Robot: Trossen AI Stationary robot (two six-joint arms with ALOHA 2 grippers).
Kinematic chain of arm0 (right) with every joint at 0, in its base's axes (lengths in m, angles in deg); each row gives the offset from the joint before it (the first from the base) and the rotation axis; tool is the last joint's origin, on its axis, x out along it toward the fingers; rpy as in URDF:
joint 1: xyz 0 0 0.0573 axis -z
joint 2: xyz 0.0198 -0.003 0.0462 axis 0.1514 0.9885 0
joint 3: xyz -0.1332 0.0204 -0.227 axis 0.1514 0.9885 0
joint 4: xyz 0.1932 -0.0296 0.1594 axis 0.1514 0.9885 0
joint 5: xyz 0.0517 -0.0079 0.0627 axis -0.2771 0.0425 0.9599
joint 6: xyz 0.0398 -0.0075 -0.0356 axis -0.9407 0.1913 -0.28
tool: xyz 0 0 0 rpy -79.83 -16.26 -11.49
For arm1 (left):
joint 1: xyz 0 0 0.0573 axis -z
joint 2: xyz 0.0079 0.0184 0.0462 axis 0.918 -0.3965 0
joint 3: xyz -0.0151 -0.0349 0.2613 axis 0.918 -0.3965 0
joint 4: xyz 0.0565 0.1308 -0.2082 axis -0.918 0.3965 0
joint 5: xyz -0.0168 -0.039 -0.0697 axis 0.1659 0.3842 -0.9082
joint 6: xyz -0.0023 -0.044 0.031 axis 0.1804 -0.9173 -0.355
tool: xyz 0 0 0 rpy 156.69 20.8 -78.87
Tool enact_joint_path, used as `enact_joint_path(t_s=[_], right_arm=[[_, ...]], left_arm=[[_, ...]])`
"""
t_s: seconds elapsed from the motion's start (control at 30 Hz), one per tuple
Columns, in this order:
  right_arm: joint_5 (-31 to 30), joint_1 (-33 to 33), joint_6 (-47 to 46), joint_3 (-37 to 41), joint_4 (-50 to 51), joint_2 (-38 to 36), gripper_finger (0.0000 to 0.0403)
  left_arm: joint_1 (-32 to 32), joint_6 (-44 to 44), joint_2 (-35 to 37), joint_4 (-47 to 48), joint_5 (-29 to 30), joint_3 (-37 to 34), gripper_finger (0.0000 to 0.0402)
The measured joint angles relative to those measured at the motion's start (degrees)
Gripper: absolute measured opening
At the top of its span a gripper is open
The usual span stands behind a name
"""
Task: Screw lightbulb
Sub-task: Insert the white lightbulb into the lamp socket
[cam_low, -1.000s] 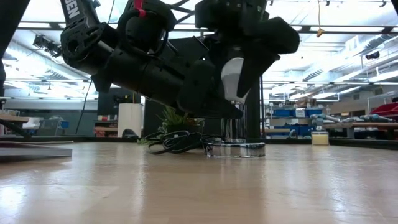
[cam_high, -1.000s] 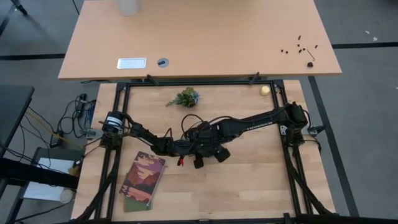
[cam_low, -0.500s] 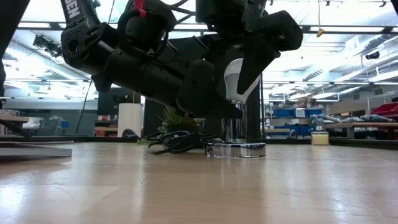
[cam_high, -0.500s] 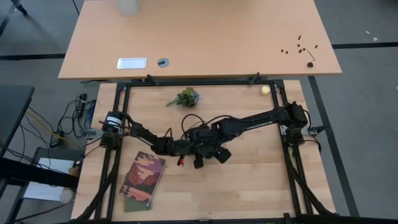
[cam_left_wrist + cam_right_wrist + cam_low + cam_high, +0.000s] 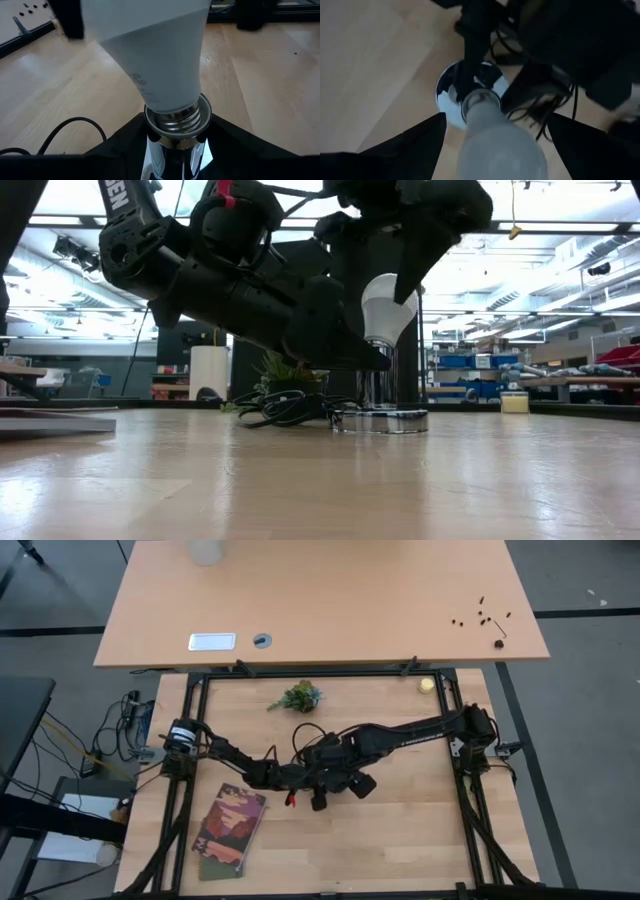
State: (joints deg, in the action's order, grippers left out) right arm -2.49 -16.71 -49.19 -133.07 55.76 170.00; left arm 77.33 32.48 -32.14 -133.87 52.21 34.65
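Observation:
The white frosted lightbulb (image 5: 388, 305) stands with its screw base (image 5: 176, 114) in the top of a chrome socket post (image 5: 378, 385). The post rises from a round silver disc (image 5: 380, 420) that lies flat on the table. My left gripper (image 5: 175, 124) is shut on the post, just under the bulb. My right gripper (image 5: 496, 120) hangs open over the bulb, pointing down, with a finger (image 5: 405, 145) standing off on either side. In the high view both grippers (image 5: 325, 775) hide the bulb. My left gripper pinches the chrome socket post (image 5: 172, 147) between its two fingers, just below the collar that takes the bulb's screw base. The fingers come almost level from the table's left. The post stands upright on its disc, which rests on the table.
A black cord (image 5: 285, 408) lies coiled behind the disc. A small plant (image 5: 298, 696) and a pale yellow round object (image 5: 427, 685) sit near the far edge, and a booklet (image 5: 230, 830) lies near the left. Bare wood lies to the right and near side.
My right gripper has risen from around the bulb, so more of the bulb's white dome shows below it. The bulb has stayed standing in the socket. My left gripper has kept still on the post.

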Motion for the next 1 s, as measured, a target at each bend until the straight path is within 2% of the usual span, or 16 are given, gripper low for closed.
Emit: enact_joint_path(t_s=[0.13,0.53,0.77,1.0], right_arm=[[-1.2,0.1,-1.0,-0.1,4.6,0.0,0.0358],[-0.8,1.4,-2.9,1.4,2.8,0.0,0.0353],[2.6,2.7,-0.6,5.8,-2.5,0.0,0.0341],[6.8,3.8,-0.3,7.9,-6.4,0.0,0.0312]], left_arm=[[0.3,0.0,0.0,0.1,-0.2,0.0,0.0193],[0.3,0.0,0.0,0.2,-0.3,0.0,0.0193],[0.3,0.0,0.0,0.2,-0.3,0.0,0.0193],[0.3,0.0,0.0,0.2,-0.4,-0.1,0.0193]])
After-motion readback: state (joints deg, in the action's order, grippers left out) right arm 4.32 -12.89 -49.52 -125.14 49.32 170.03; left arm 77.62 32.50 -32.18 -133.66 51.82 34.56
